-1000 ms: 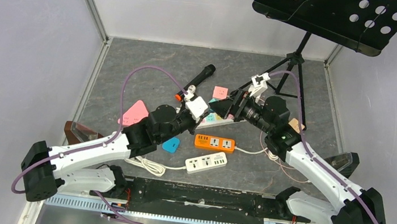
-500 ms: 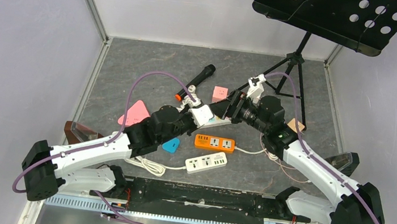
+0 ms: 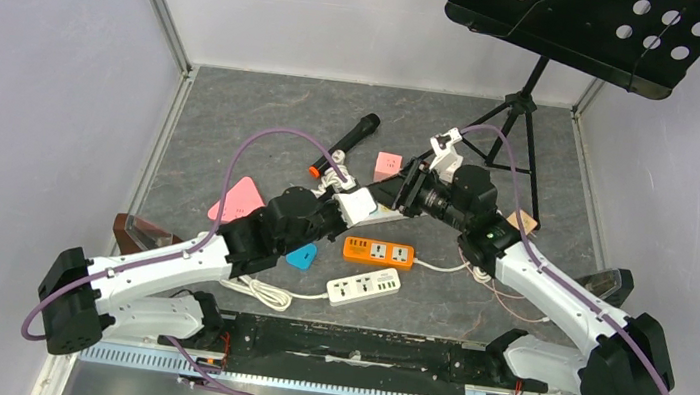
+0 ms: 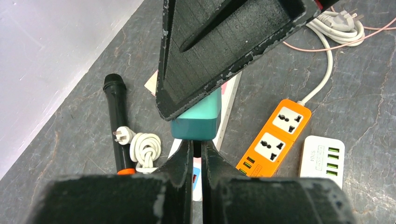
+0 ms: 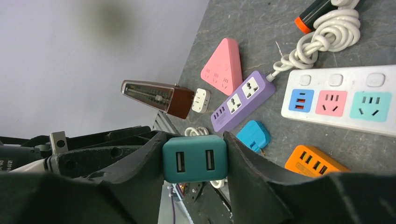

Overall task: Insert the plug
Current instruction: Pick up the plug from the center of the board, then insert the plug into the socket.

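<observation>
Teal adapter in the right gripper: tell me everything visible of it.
The teal adapter is a rounded, plastic-looking block with two USB ports side by side facing the right wrist camera. The right gripper pinches it on both sides, in the air. The left gripper, shut, sits at its opposite end; contact unclear.

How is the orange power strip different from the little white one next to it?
The orange power strip is orange; the white power strip is white with green slots. The orange one lies almost straight across and farther from the arm bases; the white one sits slanted and nearer them. The orange strip's cord leaves rightward; the white strip's cord runs left into a coil. Both lie flat on the table and have white cords.
</observation>
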